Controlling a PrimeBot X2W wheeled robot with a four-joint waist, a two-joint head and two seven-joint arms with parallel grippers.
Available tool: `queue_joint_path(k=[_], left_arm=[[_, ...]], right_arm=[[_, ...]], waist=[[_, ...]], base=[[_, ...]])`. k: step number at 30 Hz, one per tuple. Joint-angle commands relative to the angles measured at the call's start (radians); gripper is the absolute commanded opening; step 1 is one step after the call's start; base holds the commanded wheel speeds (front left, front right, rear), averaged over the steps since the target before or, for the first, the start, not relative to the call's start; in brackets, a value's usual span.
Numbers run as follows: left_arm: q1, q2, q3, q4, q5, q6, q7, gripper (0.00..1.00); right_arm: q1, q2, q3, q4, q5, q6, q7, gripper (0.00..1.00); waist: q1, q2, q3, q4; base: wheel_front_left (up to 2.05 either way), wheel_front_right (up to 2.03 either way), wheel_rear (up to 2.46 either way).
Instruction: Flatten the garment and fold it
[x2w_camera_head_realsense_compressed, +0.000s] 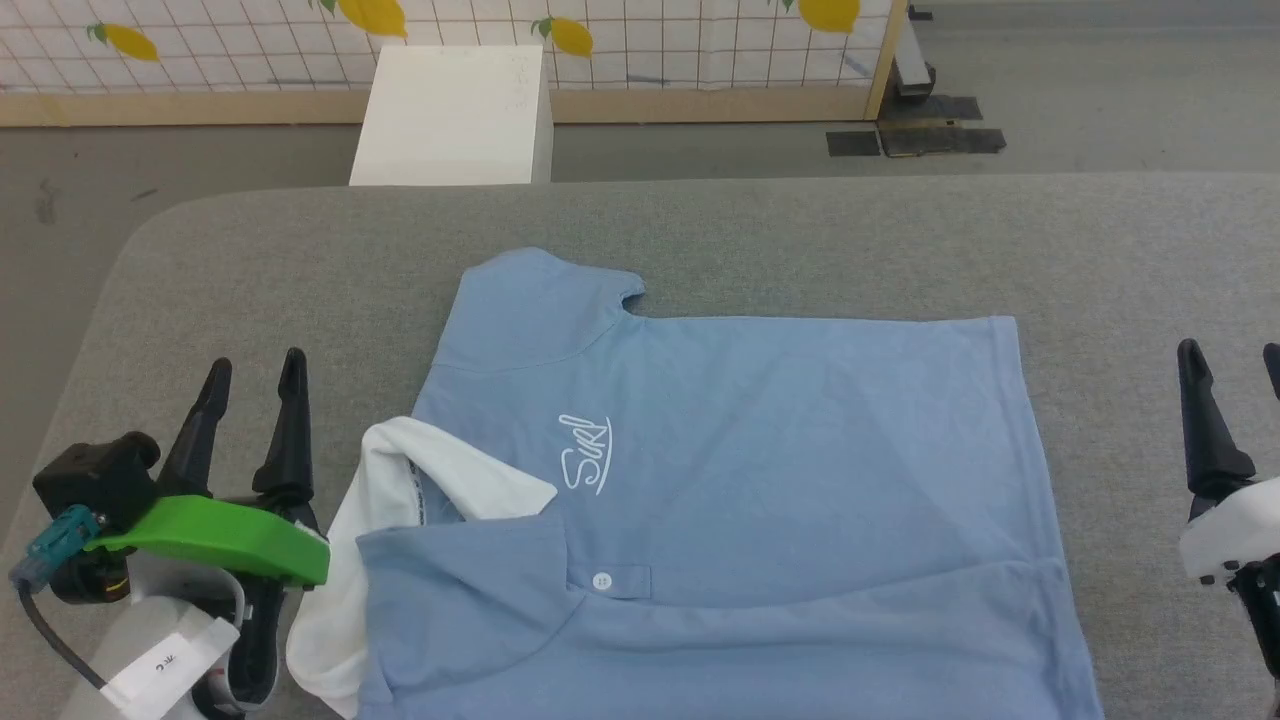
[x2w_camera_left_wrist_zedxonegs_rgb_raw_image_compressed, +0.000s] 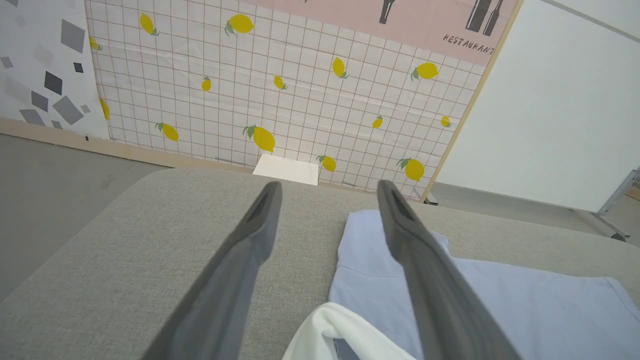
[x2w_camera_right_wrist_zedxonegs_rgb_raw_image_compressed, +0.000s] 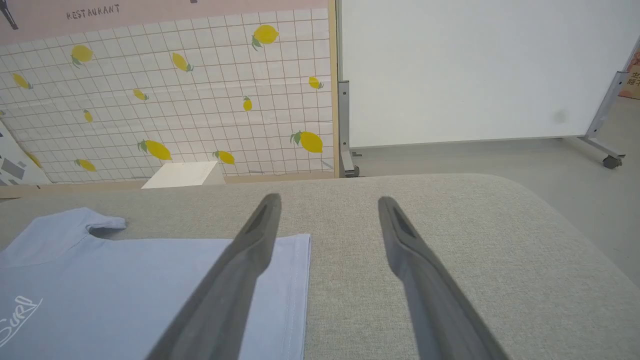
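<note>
Garment (x2w_camera_head_realsense_compressed: 780, 430), a light blue short-sleeved polo shirt of soft knit cloth, lies spread across the centre and lower middle of the head view on a grey fabric-covered table (x2w_camera_head_realsense_compressed: 800, 230). Its white collar (x2w_camera_head_realsense_compressed: 420, 470) is turned open at the lower left, its hem (x2w_camera_head_realsense_compressed: 1022, 450) runs down the right side, and one sleeve (x2w_camera_head_realsense_compressed: 540, 290) points toward the top of the frame. A white script logo (x2w_camera_head_realsense_compressed: 585, 455) and a small white button (x2w_camera_head_realsense_compressed: 601, 580) face up. The lower part runs off the bottom edge, with a shallow crease at the lower right.

The left gripper (x2w_camera_head_realsense_compressed: 256, 362) stands at the lower left, just beside the collar, with its fingers spread wide and nothing between them; its own camera shows the same (x2w_camera_left_wrist_zedxonegs_rgb_raw_image_compressed: 330, 185). The right gripper (x2w_camera_head_realsense_compressed: 1232, 350) is at the right edge, well apart from the hem, also spread wide and empty (x2w_camera_right_wrist_zedxonegs_rgb_raw_image_compressed: 330, 198).

The garment looks light and limp, so it should sag and wrinkle wherever it is lifted, and dragging it over the rough table cloth may bunch it. It seems neither fragile nor slippery. Sensible holds would be the hem corners and the shoulder or sleeve edge, with a thin finger slid under the edge to pinch both layers together.
</note>
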Motion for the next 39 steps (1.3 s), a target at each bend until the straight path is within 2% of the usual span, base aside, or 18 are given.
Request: queue_joint_path(k=[1,6,13,18,22,26,30,35,39], left_arm=[[-0.02,-0.009,0.004,0.013,0.018,-0.014,-0.007,1.0],[-0.023,-0.029,0.003,0.043,0.039,-0.038,-0.011,1.0],[-0.062,-0.009,-0.014,0.074,0.071,-0.051,-0.006,1.0],[-0.162,0.019,-0.05,0.089,0.113,-0.071,0.028,1.0],[-0.302,0.027,-0.091,0.128,0.136,-0.096,0.094,1.0],[-0.491,0.022,-0.134,0.211,0.136,-0.122,0.199,1.0],[-0.677,0.013,-0.177,0.33,0.11,-0.139,0.349,1.0],[-0.849,0.001,-0.216,0.483,0.062,-0.143,0.608,1.0],[-0.941,0.0,-0.251,0.57,0.053,-0.116,0.835,1.0]], right_arm=[[0.011,0.003,0.006,0.003,0.001,-0.002,-0.018,1.0],[0.018,0.008,0.009,0.014,0.003,-0.002,-0.033,1.0],[0.006,0.016,0.015,0.01,-0.004,-0.002,-0.04,1.0],[-0.023,0.024,0.014,-0.008,-0.017,-0.002,-0.033,1.0],[-0.056,0.036,0.013,-0.033,-0.033,-0.002,-0.022,1.0],[-0.095,0.055,0.025,-0.061,-0.056,-0.002,-0.007,1.0],[-0.127,0.083,0.055,-0.085,-0.077,-0.002,0.0,1.0],[-0.147,0.116,0.083,-0.102,-0.099,-0.002,-0.005,1.0],[-0.141,0.137,0.082,-0.108,-0.109,-0.002,-0.018,1.0]], waist=[[0.0,0.0041,0.008,0.003],[0.0,0.0041,0.022,0.006],[0.0,0.0041,0.055,0.0],[0.0,0.0041,0.109,-0.003],[0.0,0.0041,0.172,-0.005],[0.0,0.0041,0.245,-0.018],[0.0,0.0041,0.312,-0.05],[0.0,0.0041,0.381,-0.102],[0.0,0.0041,0.419,-0.141]], base=[[0.0,0.0,0.0],[0.0,0.0,0.0],[0.0,0.0,0.0],[0.0,0.0,0.0],[0.0,0.0,0.0],[0.0,0.0,0.0],[0.0,0.0,0.0],[0.0,0.0,0.0],[0.0,0.0,0.0]])
